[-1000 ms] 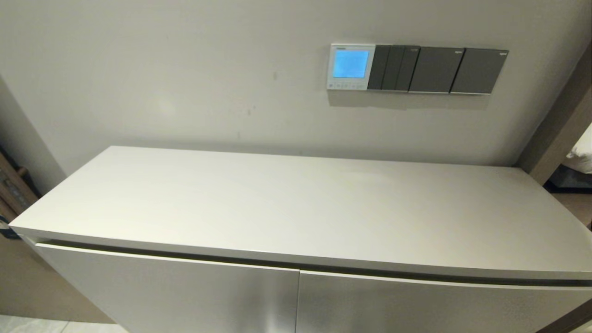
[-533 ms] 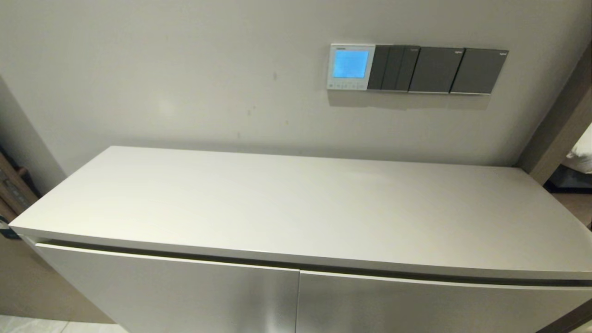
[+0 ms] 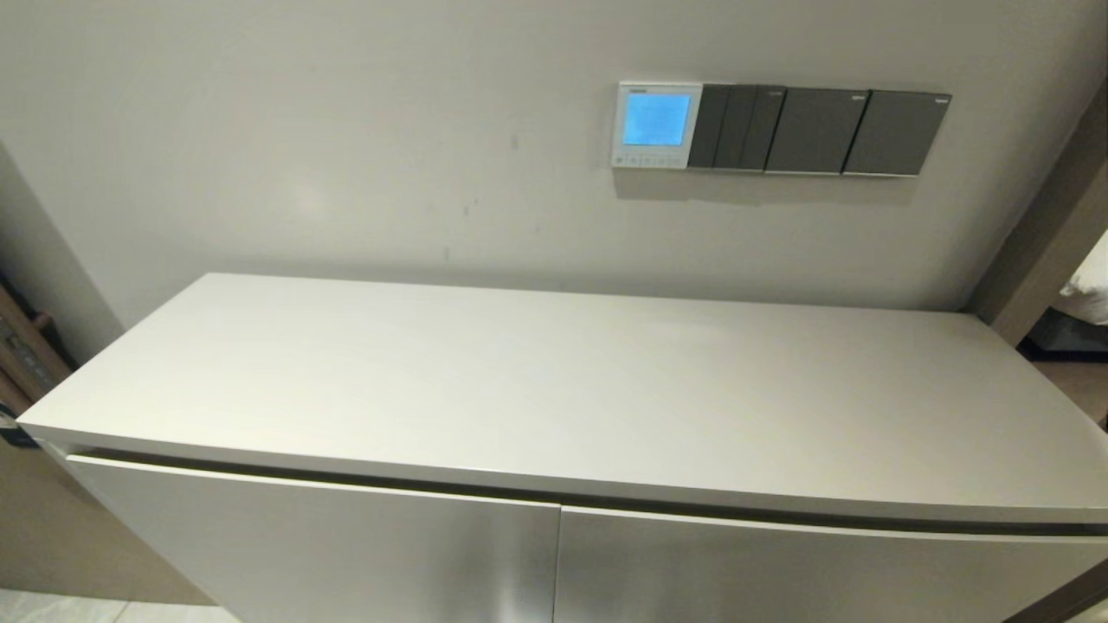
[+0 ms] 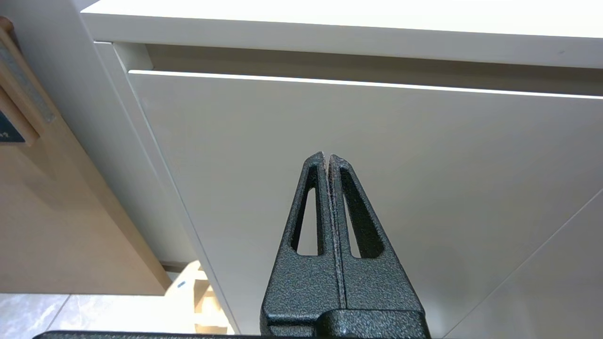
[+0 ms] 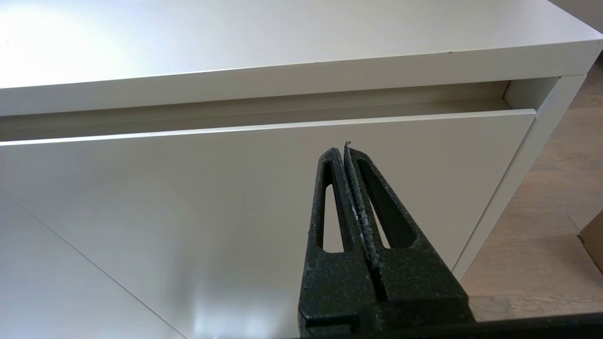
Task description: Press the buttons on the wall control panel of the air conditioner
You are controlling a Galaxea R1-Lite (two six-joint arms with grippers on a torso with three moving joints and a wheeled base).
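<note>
The air conditioner's wall control panel is a small white square unit on the wall above the cabinet, its screen lit blue. The buttons are a row of tiny pale grey dots along its bottom edge. Neither arm shows in the head view. My left gripper is shut and empty, low in front of the left cabinet door. My right gripper is shut and empty, low in front of the right cabinet door. Both are far below the panel.
Dark grey switch plates sit right of the panel. A white cabinet with two doors stands against the wall between me and the panel. A brown door frame is at the right; wooden items lie left of the cabinet.
</note>
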